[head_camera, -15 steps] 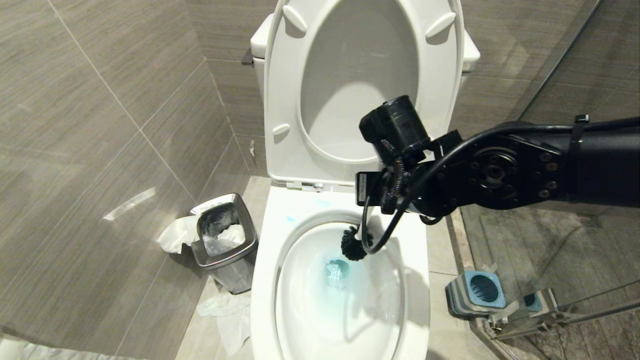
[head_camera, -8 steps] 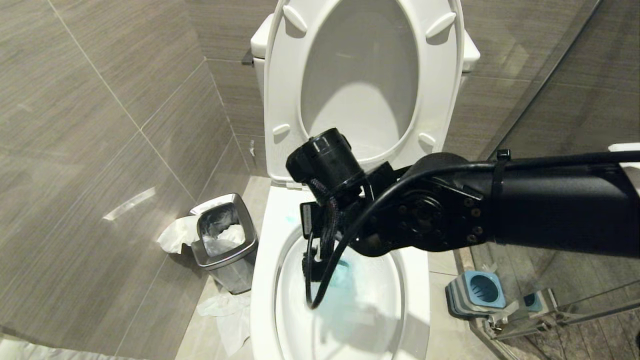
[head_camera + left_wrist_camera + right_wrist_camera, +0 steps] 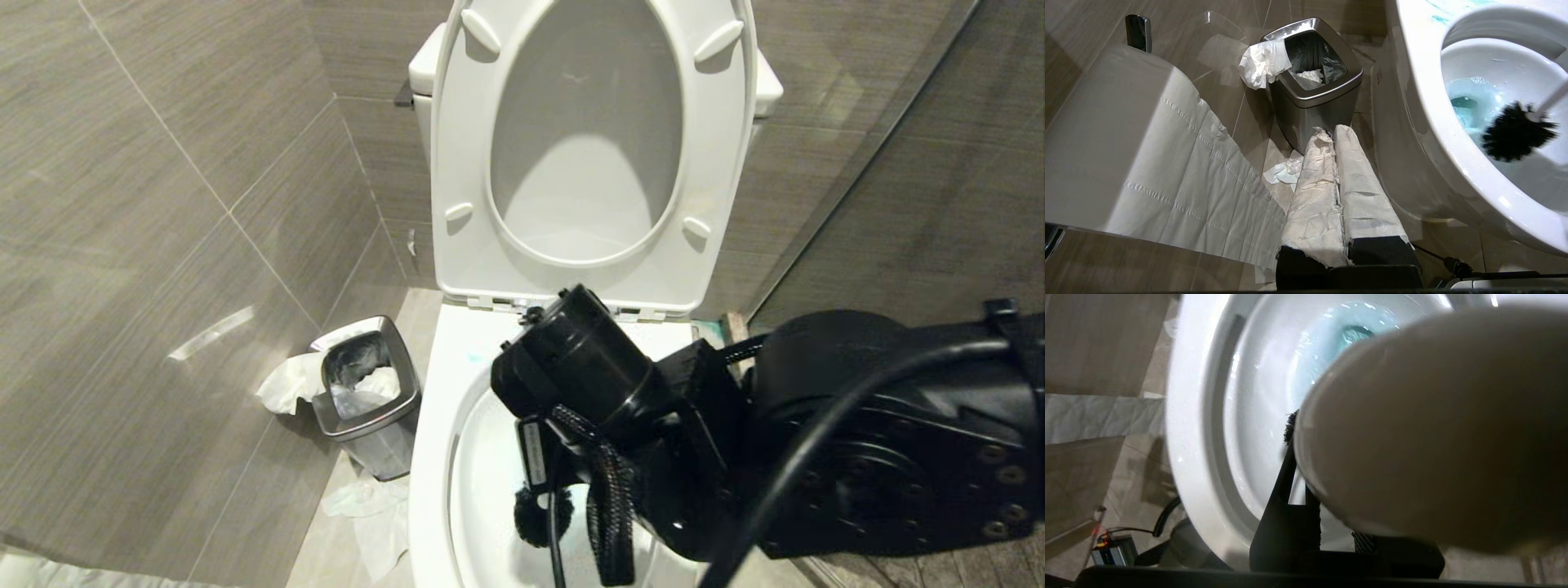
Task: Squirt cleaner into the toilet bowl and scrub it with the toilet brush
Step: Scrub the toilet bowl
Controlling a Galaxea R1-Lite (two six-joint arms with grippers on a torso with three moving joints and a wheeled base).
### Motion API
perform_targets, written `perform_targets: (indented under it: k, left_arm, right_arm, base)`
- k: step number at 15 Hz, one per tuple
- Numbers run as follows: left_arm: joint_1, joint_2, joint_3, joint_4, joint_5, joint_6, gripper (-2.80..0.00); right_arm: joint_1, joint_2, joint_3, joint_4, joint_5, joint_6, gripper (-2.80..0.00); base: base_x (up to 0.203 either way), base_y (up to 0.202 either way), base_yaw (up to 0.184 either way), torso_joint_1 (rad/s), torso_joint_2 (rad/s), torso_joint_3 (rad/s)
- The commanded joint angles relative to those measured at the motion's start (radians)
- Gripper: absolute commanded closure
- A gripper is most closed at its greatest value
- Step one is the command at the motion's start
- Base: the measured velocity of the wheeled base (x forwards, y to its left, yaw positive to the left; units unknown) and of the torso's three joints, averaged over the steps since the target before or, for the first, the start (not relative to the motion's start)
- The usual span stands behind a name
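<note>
Bowl (image 3: 431, 457): fills the lower centre of the head view, seat (image 3: 457, 163) raised against the wall above it. Holds tinted water, so sloshing over the rim is a risk if strokes run fast or wide.

Right arm (image 3: 882, 457): blocks the lower right of the head view and hides most of the basin. Leaves scrubbing half blind there, and could knock the rim or pull the seat down on a high backswing.

Roll (image 3: 1126, 134): spreads across the left of the left wrist view, with a loose sheet trailing toward the floor. Could soak up any splash.

Bin (image 3: 1310, 94): stands centre top of that view, just beside the bowl. Likely to catch flung drops.

Brush (image 3: 1515, 132): black head inside the bowl at the right edge of the left wrist view, against the near wall beside the water. Could flick liquid outward if lifted abruptly, or twist in the grip if pressed hard on the slick ceramic.

Cleaner (image 3: 1470, 102): turquoise pool at the basin bottom, with thin smears on the rim above. May leave upper walls unscrubbed if strokes stay low.

Right gripper (image 3: 1310, 486): clamped on the brush handle, judging by the rounded end looming between the fingers.

Left gripper (image 3: 1335, 183): paper-wrapped jaws together, parked low beside the bowl and holding nothing.
</note>
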Motion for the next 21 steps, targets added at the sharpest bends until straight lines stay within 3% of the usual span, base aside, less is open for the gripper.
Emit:
perform_targets:
  k: [1, 5, 10, 17, 21]
  left_arm:
    - [0.000, 0.000, 0.000, 0.000, 0.000, 0.000, 0.00]
    - [0.000, 0.000, 0.000, 0.000, 0.000, 0.000, 0.00]
    - [0.000, 0.000, 0.000, 0.000, 0.000, 0.000, 0.00]
    - [0.000, 0.000, 0.000, 0.000, 0.000, 0.000, 0.00]
    - [0.000, 0.000, 0.000, 0.000, 0.000, 0.000, 0.00]
  right_arm:
    - [-0.026, -0.120, 0.110, 0.001, -0.006, 0.018, 0.00]
    - [-0.132, -0.151, 0.171, -0.004, -0.025, 0.026, 0.00]
    - [-0.234, -0.049, 0.092, -0.065, -0.024, -0.004, 0.00]
    - [-0.217, 0.174, -0.224, -0.072, -0.041, -0.056, 0.00]
    - [-0.125, 0.245, -0.314, -0.069, -0.048, -0.080, 0.00]
  base:
    - [0.000, 0.000, 0.000, 0.000, 0.00, 0.000]
    - [0.000, 0.000, 0.000, 0.000, 0.00, 0.000]
    - [0.000, 0.000, 0.000, 0.000, 0.00, 0.000]
    - [0.000, 0.000, 0.000, 0.000, 0.00, 0.000]
    - [0.000, 0.000, 0.000, 0.000, 0.00, 0.000]
